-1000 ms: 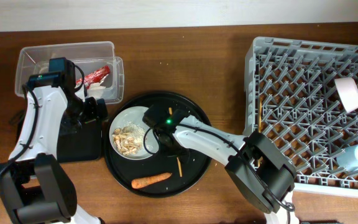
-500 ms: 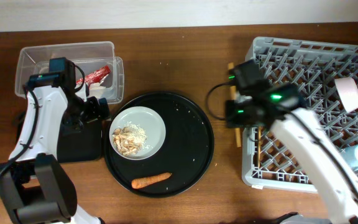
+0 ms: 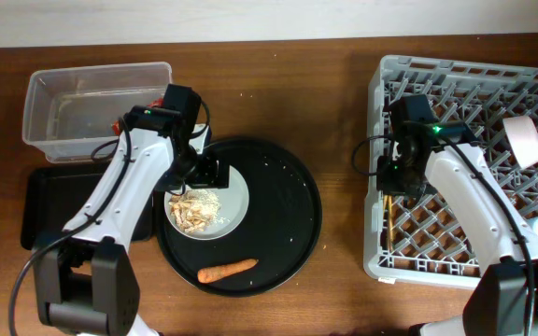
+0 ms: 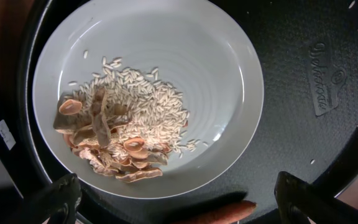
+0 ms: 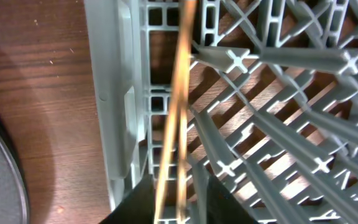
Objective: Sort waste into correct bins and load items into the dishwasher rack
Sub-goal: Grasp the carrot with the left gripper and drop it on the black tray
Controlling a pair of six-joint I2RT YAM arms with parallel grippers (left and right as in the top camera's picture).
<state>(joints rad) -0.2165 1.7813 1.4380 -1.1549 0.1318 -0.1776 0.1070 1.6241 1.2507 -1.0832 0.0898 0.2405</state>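
Left claw (image 4: 179, 198) gapes wide over the white plate (image 4: 216, 81), flakes (image 4: 114, 134) heaped toward its left rim, carrot (image 3: 227, 271) near the round tray's (image 3: 288, 229) front edge. Right claw (image 5: 179, 210) releases 1 chopstick beside another just inside the rack's (image 5: 120, 93) left wall.

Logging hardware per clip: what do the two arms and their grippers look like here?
The left arm and right arm have white rounded links, black joint housings and thin black cables. A green light glows near the right wrist. The left gripper has black fingers.
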